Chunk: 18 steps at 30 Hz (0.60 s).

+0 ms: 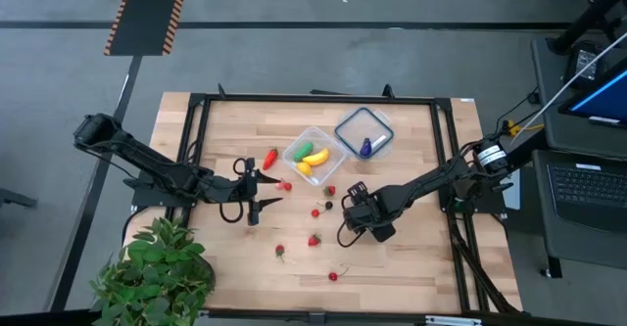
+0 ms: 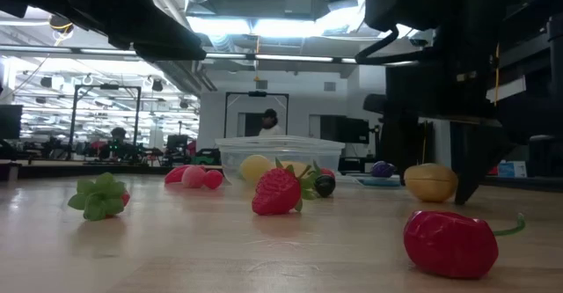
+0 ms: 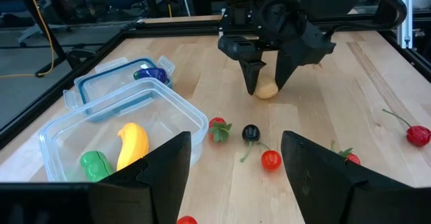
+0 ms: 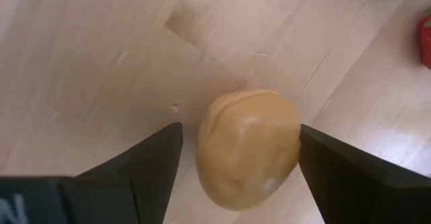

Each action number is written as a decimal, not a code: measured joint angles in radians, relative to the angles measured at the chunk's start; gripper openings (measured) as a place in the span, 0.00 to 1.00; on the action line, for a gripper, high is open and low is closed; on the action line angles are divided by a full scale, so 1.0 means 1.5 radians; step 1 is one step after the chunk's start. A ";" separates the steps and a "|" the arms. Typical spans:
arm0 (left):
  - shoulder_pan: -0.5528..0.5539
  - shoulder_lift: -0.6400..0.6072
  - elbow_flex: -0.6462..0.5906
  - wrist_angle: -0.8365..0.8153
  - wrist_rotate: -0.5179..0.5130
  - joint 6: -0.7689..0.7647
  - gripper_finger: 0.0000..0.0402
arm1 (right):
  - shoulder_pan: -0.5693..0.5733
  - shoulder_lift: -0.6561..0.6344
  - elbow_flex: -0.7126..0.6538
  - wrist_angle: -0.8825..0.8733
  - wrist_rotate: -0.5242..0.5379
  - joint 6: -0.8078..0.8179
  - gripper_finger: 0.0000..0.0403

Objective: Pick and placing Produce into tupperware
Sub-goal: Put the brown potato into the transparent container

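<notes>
High view, tub: I see the tupperware (image 1: pixel 313 155) near table centre, holding 2 yellow pieces and 1 green piece.
High view, lid: the lid (image 1: pixel 363 132) lies at the tub's 2 o'clock, just beside it, with a blue-purple piece (image 1: pixel 365 147) on it.
High view, left arm: my left gripper (image 1: pixel 265 190) waits at the tub's 8 o'clock, jaws parted and empty; a red pepper (image 1: pixel 270 158) lies at its 12 o'clock.
High view, right arm: my right gripper (image 1: pixel 355 206) sits at the tub's 5 o'clock.
High view, loose Produce: small red pieces are scattered from the tub's 5 to 7 o'clock.
Low view, foreground: a strawberry (image 2: pixel 277 192) stands mid-table, a red cherry (image 2: pixel 450 243) nearest the camera, a tan potato (image 2: pixel 430 182) beside dark fingers.
Left wrist view, far arm: the right gripper (image 3: pixel 267 83) points down with the potato (image 3: pixel 267 89) between its tips.
Right wrist view, jaws: both fingers (image 4: pixel 145 163) stand wide apart either side of the potato (image 4: pixel 248 147), not touching it.
</notes>
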 joint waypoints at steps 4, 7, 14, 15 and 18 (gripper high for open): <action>0.000 0.000 0.000 0.000 0.000 0.000 0.56 | 0.000 0.000 0.000 0.002 0.000 0.002 0.70; 0.000 0.000 0.000 0.000 0.000 0.000 0.56 | 0.000 0.000 -0.001 0.003 -0.004 0.002 0.65; 0.000 0.000 0.000 0.000 0.000 0.000 0.56 | 0.000 0.000 -0.001 0.008 -0.006 0.044 0.50; 0.000 0.000 0.000 0.000 0.000 0.000 0.56 | 0.000 0.000 -0.001 0.008 -0.005 0.053 0.50; 0.000 0.000 0.000 0.000 0.000 0.000 0.56 | 0.000 0.000 -0.001 0.009 -0.005 0.077 0.50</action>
